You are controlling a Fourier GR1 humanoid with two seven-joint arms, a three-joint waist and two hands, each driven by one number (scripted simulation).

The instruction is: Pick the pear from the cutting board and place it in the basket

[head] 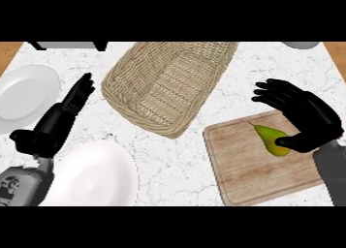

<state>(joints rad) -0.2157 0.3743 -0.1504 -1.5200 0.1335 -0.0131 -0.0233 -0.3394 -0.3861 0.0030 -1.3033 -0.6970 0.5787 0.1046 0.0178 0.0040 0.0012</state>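
Head view, marble counter [204, 160], read left to right.

Far left: a white plate [18, 99] lies flat on the counter, cut by the view's left edge. A second white plate [97, 177] sits below and to the right of it, near the lower edge; the two plates are apart.

Left hand [57, 121]: it comes in from the lower left on a grey forearm and lies between the two plates. Its fingers are straight and together, pointing up and to the right toward the basket's left rim without touching it. The thumb sticks out to the left. The hand holds nothing.

Centre: the woven basket [136, 104] lies on the counter, long axis running from upper right to lower left. Nothing shows inside it. Its lower tip lies just beside the cutting board's upper left corner.

Right: the wooden cutting board [247, 169] lies slightly rotated on the counter. The pear [271, 140] lies on the board's upper right part, stem pointing up and left.

Right hand [307, 114]: it hovers over the board's upper right corner, fingers slightly fanned and partly bent, extended up and left. The thumb tip touches or sits just beside the pear's lower right side; the fingers are not closed round the fruit.

Top edge: dark and grey objects are cut off, not identifiable.
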